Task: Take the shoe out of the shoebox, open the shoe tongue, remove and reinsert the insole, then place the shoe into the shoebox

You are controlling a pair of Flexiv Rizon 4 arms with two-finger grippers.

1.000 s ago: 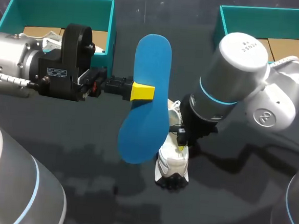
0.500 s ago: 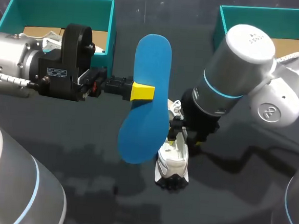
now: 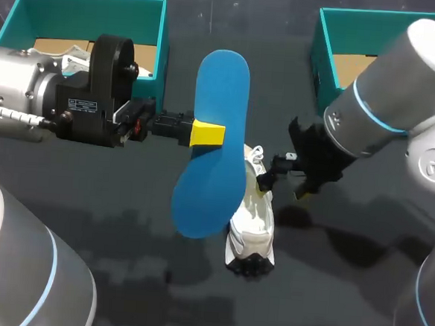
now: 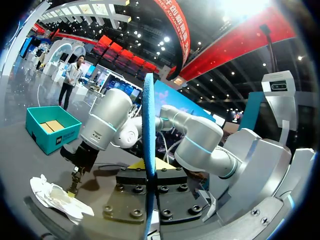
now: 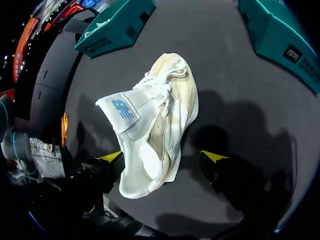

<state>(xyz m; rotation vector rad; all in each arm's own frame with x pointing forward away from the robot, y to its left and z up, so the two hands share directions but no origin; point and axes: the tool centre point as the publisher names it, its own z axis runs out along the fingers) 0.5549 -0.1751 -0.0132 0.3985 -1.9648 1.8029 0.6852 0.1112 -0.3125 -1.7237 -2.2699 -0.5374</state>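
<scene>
Our left jaws are clamped on the blue insole point(image 3: 222, 81) point(image 4: 148, 115) across its middle. They hold it on end in the air over the middle of the bench point(image 3: 120, 275), its long axis running up and down. Our right jaws stand apart, gripping nothing. They hang just above and to the right of the white sneaker point(image 3: 252, 225) point(image 5: 160, 110) point(image 4: 57, 197). In the right wrist view one yellow tip sits on each side of the shoe's heel end: one close against its edge, the other clear of it. The sneaker rests on the bench beside the lower end of the insole, toe pointing far and heel near. Its tongue is lifted up and back from the laces, so the opening shows. Two teal shoeboxes stand at the far side, well apart from the shoe, one on the left point(image 3: 86, 8) point(image 5: 115, 25) and one on the right point(image 3: 330, 44) point(image 5: 280, 35) point(image 4: 50, 132). We judge the task a little past halfway: the shoe is out of its box, the tongue looks opened, and the insole is out. Still to do are sliding the insole back into the opening and seating it flat, most likely with the right jaws steadying the sneaker. Then the shoe has to be lifted into a shoebox.
</scene>
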